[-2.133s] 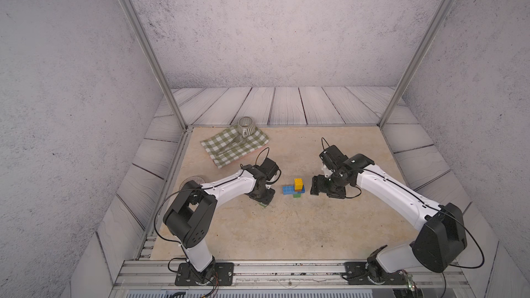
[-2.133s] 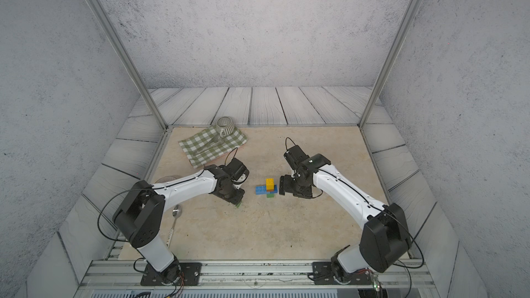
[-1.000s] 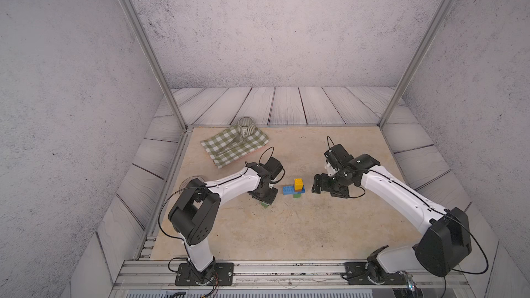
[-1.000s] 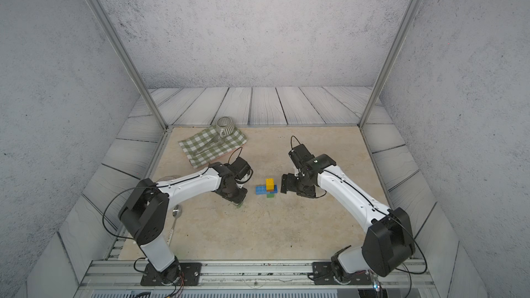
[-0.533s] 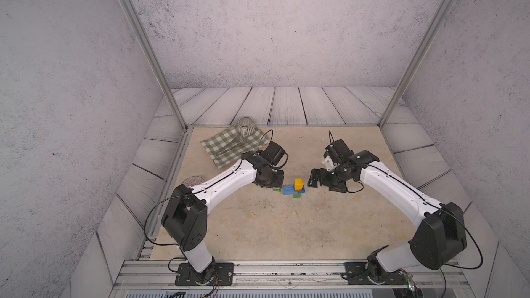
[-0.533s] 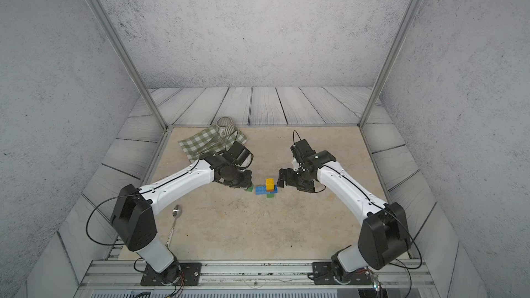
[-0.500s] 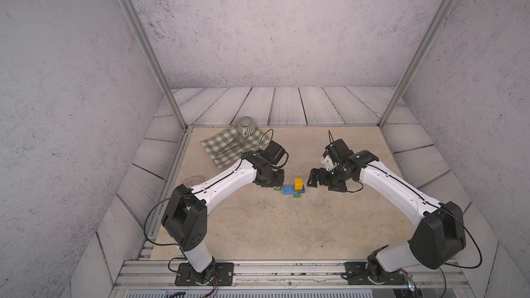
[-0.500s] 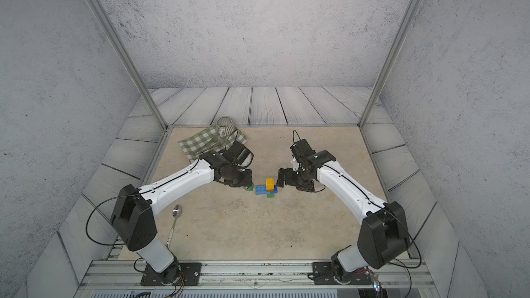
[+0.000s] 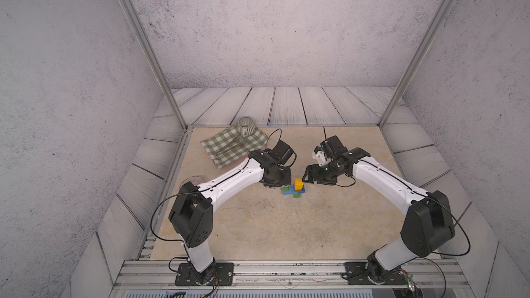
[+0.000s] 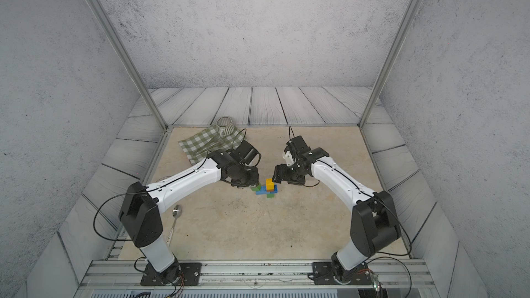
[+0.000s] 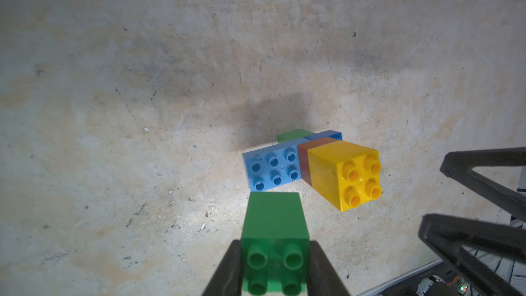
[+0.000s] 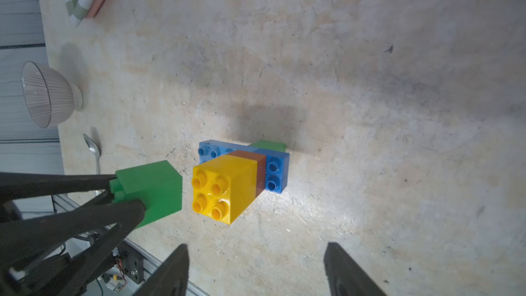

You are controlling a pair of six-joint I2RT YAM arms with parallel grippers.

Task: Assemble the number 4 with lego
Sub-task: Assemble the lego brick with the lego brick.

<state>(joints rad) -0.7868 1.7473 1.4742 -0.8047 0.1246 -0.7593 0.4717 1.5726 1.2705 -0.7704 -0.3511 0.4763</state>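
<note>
Plastic, glossy and studded, makes up the half-built number 4 [image 9: 294,190] on the mottled beige worktop [image 9: 286,225]. Left tool [image 11: 274,266] clamps a green square brick [image 11: 273,217] just beside its yellow cube [image 11: 341,172]; right tool [image 12: 256,252] gapes empty nearby.

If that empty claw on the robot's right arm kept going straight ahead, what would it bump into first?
The right gripper would likely meet the yellow brick first, though depth is unclear.

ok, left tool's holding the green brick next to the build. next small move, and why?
Probably nudge the left tool so its green studded plastic brick sits over the bare studs of the long light-blue brick: those are uncovered and the green brick is just short of them.
</note>
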